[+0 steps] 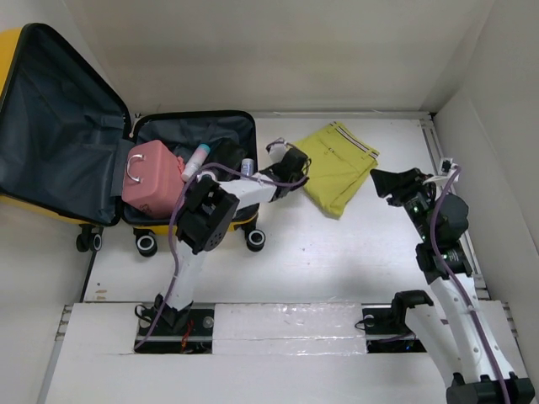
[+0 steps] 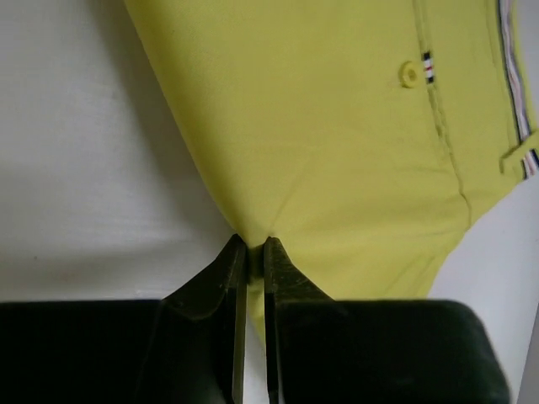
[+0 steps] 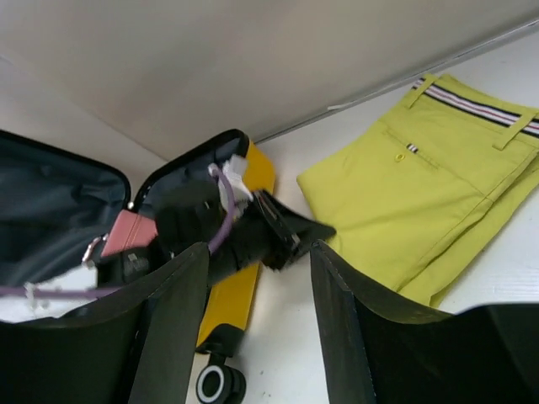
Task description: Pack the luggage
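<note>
The luggage (image 1: 59, 118) lies open at the far left, yellow shell, dark grey lining, lid propped up; its yellow side (image 3: 240, 290) also shows in the right wrist view. Folded lime-yellow trousers (image 1: 341, 164) with a striped waistband rest on the white table to its right. My left gripper (image 2: 255, 244) is shut on the near left edge of the trousers (image 2: 337, 126), cloth pinched between the tips. My right gripper (image 3: 259, 247) hangs open and empty to the right of the trousers (image 3: 413, 194), facing the left gripper (image 3: 316, 231).
Inside the luggage sit a pink box-shaped case (image 1: 152, 175) with a handle, a white bottle (image 1: 195, 160) and a small item (image 1: 247, 166). Black spinner wheels (image 1: 255, 240) stick out toward the arms. White walls close in the back and right.
</note>
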Controlling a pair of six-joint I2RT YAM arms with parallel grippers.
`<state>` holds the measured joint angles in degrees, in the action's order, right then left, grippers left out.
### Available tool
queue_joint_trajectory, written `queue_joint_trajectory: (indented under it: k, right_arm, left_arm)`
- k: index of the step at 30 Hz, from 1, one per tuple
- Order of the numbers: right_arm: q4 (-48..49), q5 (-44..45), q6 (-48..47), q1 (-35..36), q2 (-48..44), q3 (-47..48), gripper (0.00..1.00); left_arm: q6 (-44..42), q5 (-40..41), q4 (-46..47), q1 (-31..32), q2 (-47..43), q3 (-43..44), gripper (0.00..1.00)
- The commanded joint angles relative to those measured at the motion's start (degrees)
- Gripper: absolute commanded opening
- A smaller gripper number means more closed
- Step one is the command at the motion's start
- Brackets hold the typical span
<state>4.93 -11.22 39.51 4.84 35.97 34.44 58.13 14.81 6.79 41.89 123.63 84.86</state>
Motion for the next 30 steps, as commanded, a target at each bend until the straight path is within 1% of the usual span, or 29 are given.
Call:
queue_joint_trajectory:
  k: [1, 2, 3, 4, 6, 7, 8, 9, 12, 13, 14, 15, 16, 18, 19, 20, 22, 23, 26, 28, 30]
  right_arm:
    - [-0.71, -1.52, -1.89, 1.14, 0.07, 1.86, 0.57]
    - [-0.71, -1.52, -1.89, 1.14, 0.07, 1.86, 0.57]
    - [-0.71, -0.30, -1.89, 1.66, 0.07, 1.86, 0.57]
    - [-0.71, 0.32, -1.89, 1.66, 0.07, 1.86, 0.57]
    - [-0.71, 0.85, -2.50, 2.37, -0.46, 1.86, 0.57]
    - [-0.71, 0.85, -2.50, 2.97, -0.46, 1.86, 0.57]
    - [-0.71, 0.85, -2.50, 2.98, -0.46, 1.86, 0.57]
    - [-0.71, 0.85, -2.50, 2.98, -0.46, 1.86, 0.57]
    - [-0.71, 1.99, -2.50, 4.12, -0.46, 1.86, 0.57]
    - [-0.71, 1.99, -2.50, 4.12, -0.98, 1.86, 0.57]
    - [-0.71, 2.00, -2.50, 4.12, -0.99, 1.86, 0.57]
    - [-0.71, 2.00, -3.03, 4.12, -0.99, 1.86, 0.57]
    - [-0.71, 2.00, -3.03, 4.73, -0.99, 1.25, 0.57]
    - [-0.71, 3.04, -3.03, 4.74, -0.99, 0.55, 0.57]
    - [-0.71, 3.05, -3.03, 4.74, -0.99, 0.54, 0.57]
    - [-0.71, 3.05, -3.03, 5.26, -0.99, -0.06, 0.57]
    - [-0.71, 3.05, -3.03, 5.27, -0.46, -0.59, 0.57]
    - [-0.71, 3.05, -3.03, 5.27, 0.06, -0.60, 0.57]
    - [-0.19, 2.53, -3.56, 5.27, 0.60, -0.60, 0.57]
    - [-0.18, 2.52, -3.56, 5.79, 1.12, -0.60, 0.57]
    - [-0.18, 2.52, -3.56, 5.79, 1.12, -0.60, 0.57]
  left_arm:
    - [-15.74, -3.11, -3.17, -1.45, -3.83, 10.48, 0.00]
    - [-18.72, -6.25, -4.31, -2.07, -4.36, 15.64, 0.00]
    - [-20.84, -6.28, -8.33, -2.07, -5.32, 18.12, 0.00]
    - [-25.21, -7.07, -9.24, -2.68, -6.12, 19.98, 0.00]
    - [-28.15, -10.83, -10.81, -4.52, -9.01, 23.14, 0.00]
    - [-28.94, -10.85, -12.48, -5.23, -10.16, 23.77, 0.00]
    - [-31.04, -11.72, -12.50, -5.93, -11.39, 23.77, 0.00]
    - [-31.75, -11.73, -12.50, -7.51, -14.01, 23.77, 0.00]
    - [-34.04, -12.34, -14.35, -10.68, -17.71, 23.77, 0.00]
    - [-34.57, -12.35, -15.48, -13.56, -18.51, 23.77, 0.00]
    - [-34.57, -12.96, -16.10, -15.15, -19.30, 23.77, 0.00]
    - [-34.57, -13.66, -16.10, -16.91, -20.35, 22.38, 0.00]
    - [-34.57, -16.19, -16.10, -20.93, -23.06, 19.32, 0.00]
    - [-34.57, -17.70, -14.62, -25.08, -25.80, 15.88, 0.00]
    - [-34.57, -18.58, -13.83, -27.19, -28.68, 13.95, 0.00]
    - [-34.05, -20.15, -13.30, -31.65, -29.93, 10.71, 0.00]
    - [-34.05, -21.66, -13.29, -35.98, -31.69, 8.58, 0.00]
    - [-34.05, -23.23, -13.29, -40.18, -32.92, 6.65, 0.00]
    - [-34.92, -24.29, -13.29, -46.26, -33.55, 4.10, 0.00]
    - [-35.80, -22.81, -14.69, -48.30, -33.55, 3.22, 0.00]
    - [-35.80, -24.11, -14.70, -49.70, -34.07, 0.41, 0.00]
